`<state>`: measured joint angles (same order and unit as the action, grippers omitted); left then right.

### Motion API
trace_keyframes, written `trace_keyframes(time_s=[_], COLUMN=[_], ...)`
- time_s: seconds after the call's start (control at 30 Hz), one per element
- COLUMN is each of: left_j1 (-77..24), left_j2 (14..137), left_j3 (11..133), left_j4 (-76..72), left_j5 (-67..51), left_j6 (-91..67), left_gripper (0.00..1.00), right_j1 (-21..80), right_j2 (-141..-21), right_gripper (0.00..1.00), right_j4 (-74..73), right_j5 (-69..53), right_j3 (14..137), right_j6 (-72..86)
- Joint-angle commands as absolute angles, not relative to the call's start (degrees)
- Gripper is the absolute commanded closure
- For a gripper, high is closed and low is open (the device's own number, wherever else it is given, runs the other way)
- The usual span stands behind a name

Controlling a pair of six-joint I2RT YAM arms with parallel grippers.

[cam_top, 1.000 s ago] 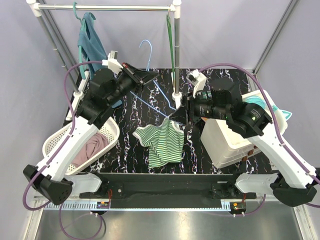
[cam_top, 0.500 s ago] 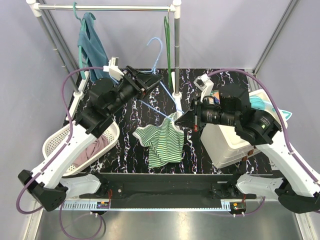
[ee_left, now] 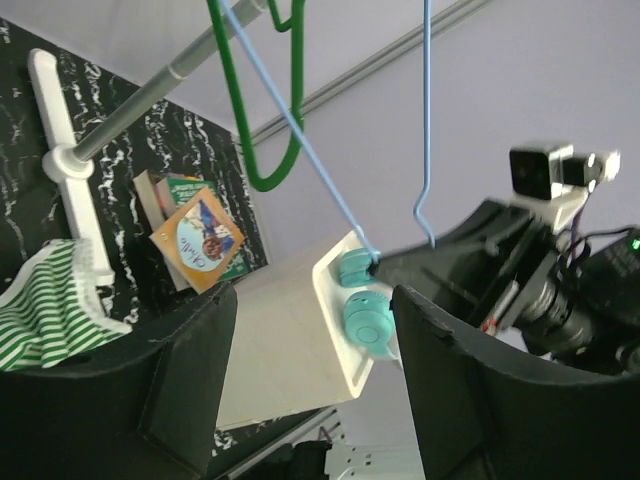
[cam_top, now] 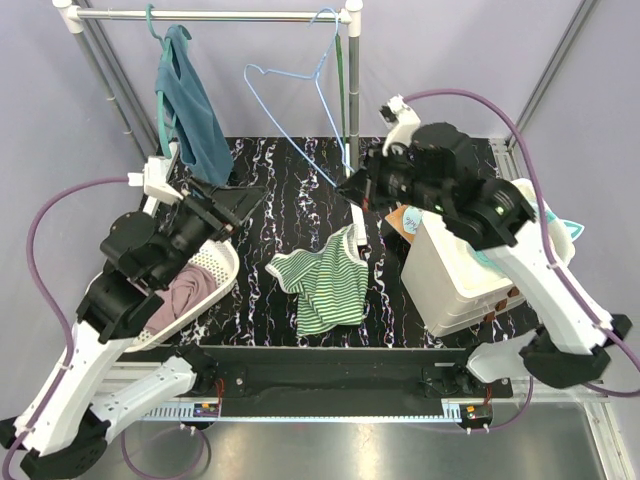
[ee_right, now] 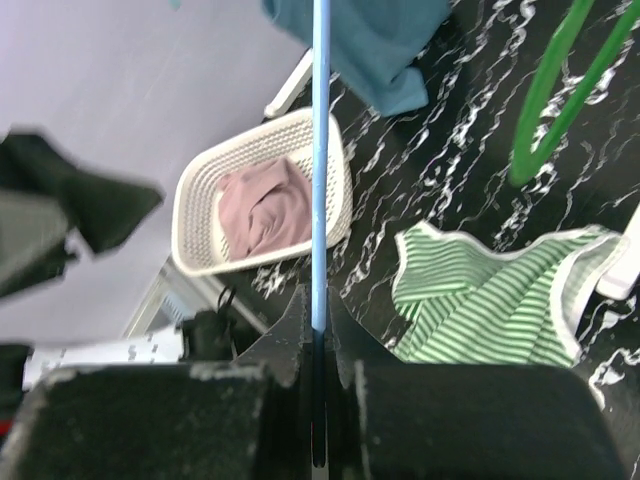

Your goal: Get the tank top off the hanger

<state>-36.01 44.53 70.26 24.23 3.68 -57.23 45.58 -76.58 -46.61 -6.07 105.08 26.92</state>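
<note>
The green-and-white striped tank top [cam_top: 325, 285] lies crumpled on the black marbled table [cam_top: 270, 170], off any hanger, and it also shows below my right wrist as the tank top [ee_right: 500, 300]. The bare light-blue wire hanger [cam_top: 285, 127] is raised, its hook up by the rail [cam_top: 210, 15]. My right gripper [cam_top: 347, 188] is shut on the hanger's lower corner; the blue hanger wire [ee_right: 320, 160] runs straight out of the shut right gripper [ee_right: 320, 320]. My left gripper [cam_top: 240, 200] stands open to the left, apart from the hanger. Nothing sits in the left gripper [ee_left: 315, 370].
A teal garment [cam_top: 190, 100] hangs on a green hanger at the rail's left end. Another green hanger [cam_top: 340, 90] hangs by the rack's post [cam_top: 352, 110]. A white basket [cam_top: 215, 265] with pink cloth sits left. A white box [cam_top: 450, 275] with teal headphones [ee_left: 365, 320] stands right.
My left gripper opened, let go of the blue hanger and drew back to the left. My right gripper shut on the hanger and lifted it toward the rail. The tank top stayed on the table.
</note>
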Motion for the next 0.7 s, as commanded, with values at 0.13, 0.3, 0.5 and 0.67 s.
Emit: trace_keyframes(time_s=[0.13,0.3,0.5,0.67], left_j1=[-36.0,-36.0,-35.9,-36.0], left_j2=[43.0,45.3,51.1,53.0], left_j3=[68.5,73.1,81.8,84.4], left_j4=[31.8,35.9,41.7,44.7], left_j5=[6.0,6.5,7.2,5.8], left_j6=[-52.1,-46.2,-36.7,-34.3], left_gripper=[0.33,0.32,0.31,0.3], right_j1=[45.4,44.7,44.1,44.2], right_j2=[-91.1,-100.0,-105.6,-105.1], right_gripper=[1.0,1.0,1.0,1.0], right_j4=[-49.1,-54.1,-56.4,-57.2], right_j5=[5.8,10.0,12.9,16.0], right_j3=[122.7,132.4,139.0,136.7], right_j6=[27.4,27.9,29.5,31.4])
